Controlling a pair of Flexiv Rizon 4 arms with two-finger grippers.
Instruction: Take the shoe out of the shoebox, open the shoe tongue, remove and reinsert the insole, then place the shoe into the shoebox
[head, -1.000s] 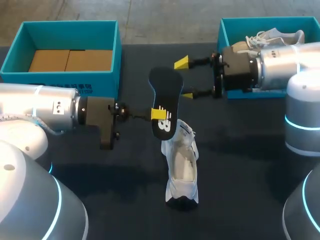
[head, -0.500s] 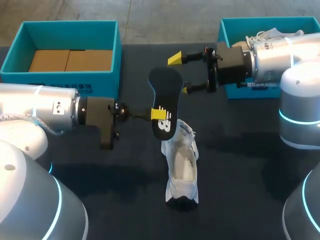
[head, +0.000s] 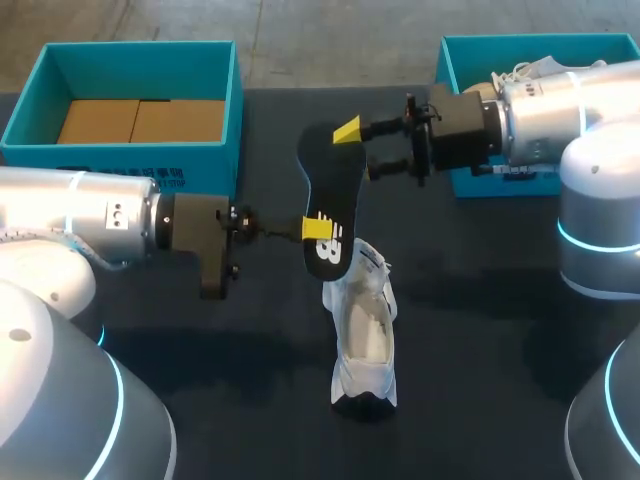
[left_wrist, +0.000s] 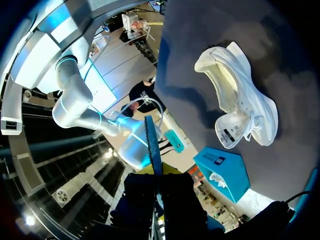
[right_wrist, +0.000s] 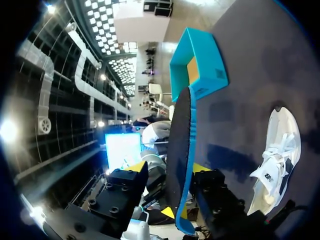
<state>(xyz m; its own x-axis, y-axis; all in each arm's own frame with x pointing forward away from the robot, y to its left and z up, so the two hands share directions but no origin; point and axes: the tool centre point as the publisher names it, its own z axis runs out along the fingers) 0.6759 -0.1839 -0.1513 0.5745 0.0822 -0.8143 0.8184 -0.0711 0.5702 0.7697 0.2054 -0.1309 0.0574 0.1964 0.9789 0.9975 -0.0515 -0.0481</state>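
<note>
- Head view: white lace-up shoe (head: 362, 335), lying on the dark table (head: 500, 330) with its opening up, outside both boxes.
- Black flat insole (head: 330, 190), roughly level in the air, its near end just above the shoe's far end.
- Left gripper (head: 318, 228), to the left of the shoe and above it, fingers pinching the insole's near half.
- Right gripper (head: 358, 150), at the insole end farthest from the shoe, fingers spread to either side.
- Teal shoebox with brown cardboard floor (head: 140, 100), well beyond the shoe, to the left.
- Second teal shoebox (head: 450, 60), beyond the shoe to the right, holding another white shoe (head: 545, 70).
- Left wrist view: insole (left_wrist: 152, 145) edge-on, clamped between the fingers; shoe (left_wrist: 240, 100) ahead on its side.
- Right wrist view: insole (right_wrist: 181, 150) edge-on between parted fingers, a gap at one side; shoe (right_wrist: 277, 155) beside it.
</note>
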